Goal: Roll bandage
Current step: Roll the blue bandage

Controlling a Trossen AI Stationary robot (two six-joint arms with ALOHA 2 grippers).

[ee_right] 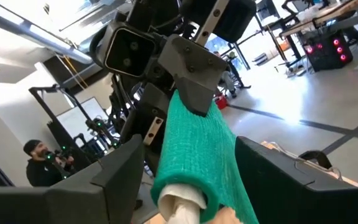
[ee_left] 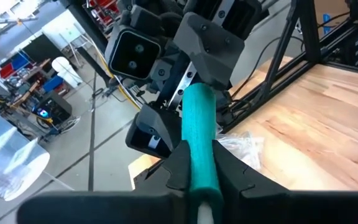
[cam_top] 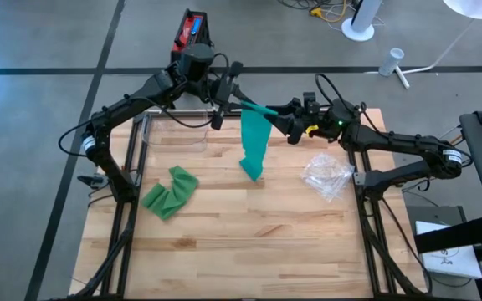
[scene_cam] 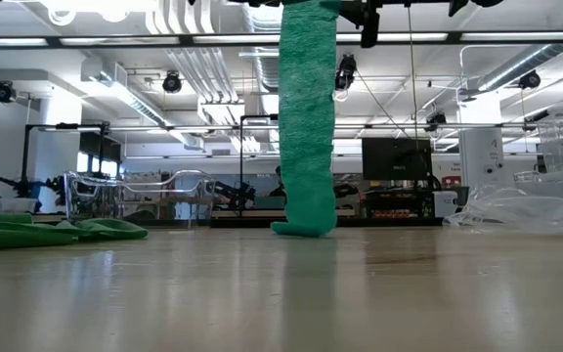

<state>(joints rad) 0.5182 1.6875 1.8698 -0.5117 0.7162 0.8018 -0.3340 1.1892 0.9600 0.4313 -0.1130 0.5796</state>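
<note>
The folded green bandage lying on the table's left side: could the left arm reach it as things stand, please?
Probably not yet. The way to the folded green bandage looks free, but the left gripper is shut on the roll, whose hanging strip touches the table.

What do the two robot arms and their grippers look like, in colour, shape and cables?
Both arms are black, built of slim jointed links with rounded joint housings. Thin black cables loop along them. The left gripper and the right gripper each have two flat, dark, angular fingers. A small green light and a yellow part show near the right wrist.
</note>
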